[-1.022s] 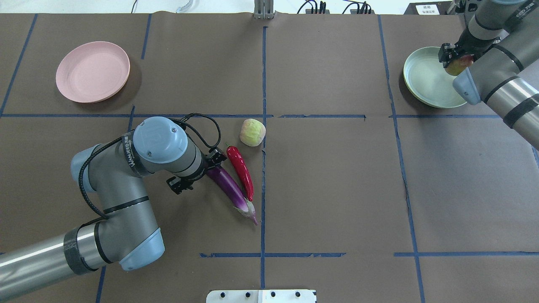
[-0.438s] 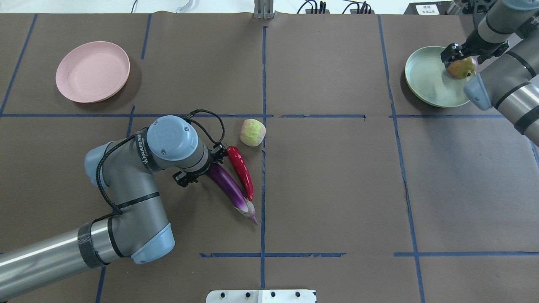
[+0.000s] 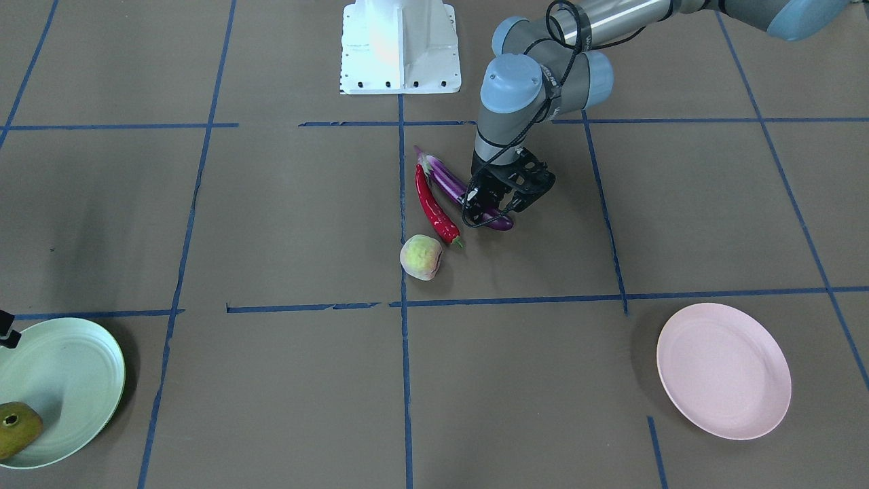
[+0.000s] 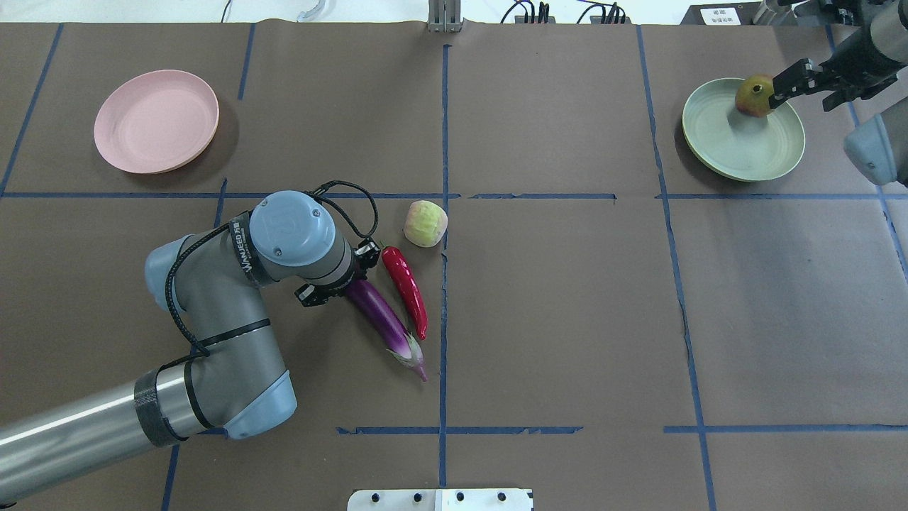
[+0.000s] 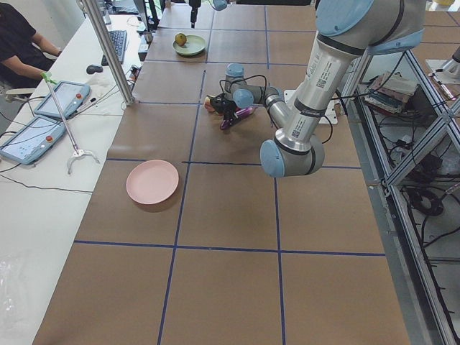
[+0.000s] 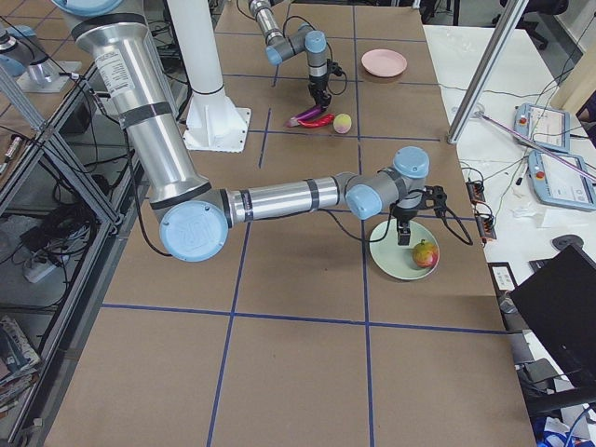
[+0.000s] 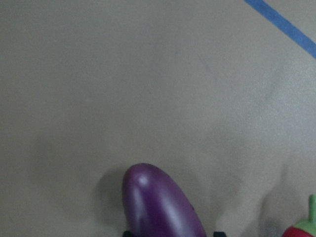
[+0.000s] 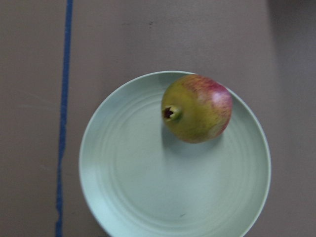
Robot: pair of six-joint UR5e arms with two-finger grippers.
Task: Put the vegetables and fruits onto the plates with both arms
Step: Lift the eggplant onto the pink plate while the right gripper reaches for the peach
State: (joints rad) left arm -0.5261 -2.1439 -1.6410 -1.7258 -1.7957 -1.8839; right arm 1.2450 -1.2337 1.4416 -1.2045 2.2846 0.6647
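Eggplant [image 3: 448,178] on surface beside chili [image 3: 430,202]; left jaws open astride blunt end. Looks glossy, slippery, firm, light: grip thicker mid-body squarely. Red-green fruit [image 4: 753,96] on green plate [image 4: 731,152]; right jaws open, clear.

Room is tight at my left gripper [image 3: 501,204]: the chili [image 4: 406,289] lies just beside the eggplant [image 4: 379,312], toward the right edge, with the pale fruit [image 4: 425,223] near, toward the far edge. Free desk [image 4: 567,319] leads to the bare pink plate [image 4: 156,121], far left corner. The red fruit [image 4: 753,95] sits at the green plate [image 4: 738,152]'s far rim.
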